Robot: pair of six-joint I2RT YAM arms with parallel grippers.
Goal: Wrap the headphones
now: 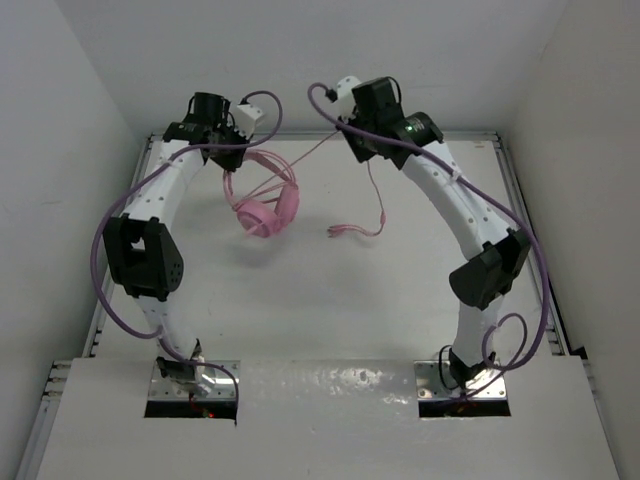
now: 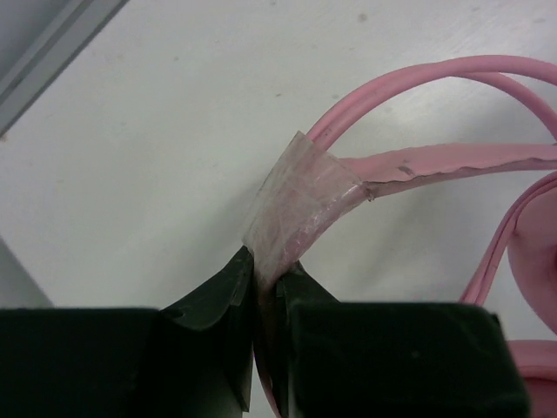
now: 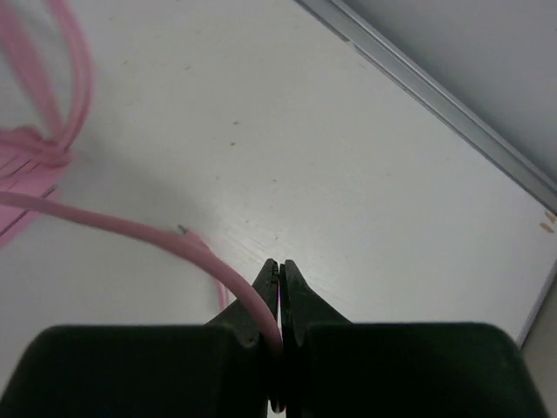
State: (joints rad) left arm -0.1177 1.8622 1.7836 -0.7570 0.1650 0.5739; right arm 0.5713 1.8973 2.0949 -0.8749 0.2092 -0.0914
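The pink headphones hang over the far-left part of the white table, ear cups low and the thin double headband arching up. My left gripper is shut on the headband at a patch wrapped in clear tape; the left gripper has its jaws pressed on that patch. The thin pink cord runs from the headphones to my right gripper, then drops to the plug on the table. In the right wrist view the gripper is shut on the cord.
A metal rail borders the table at the back and sides, with white walls close behind it. Purple arm cables loop beside both arms. The rail lies near the right gripper.
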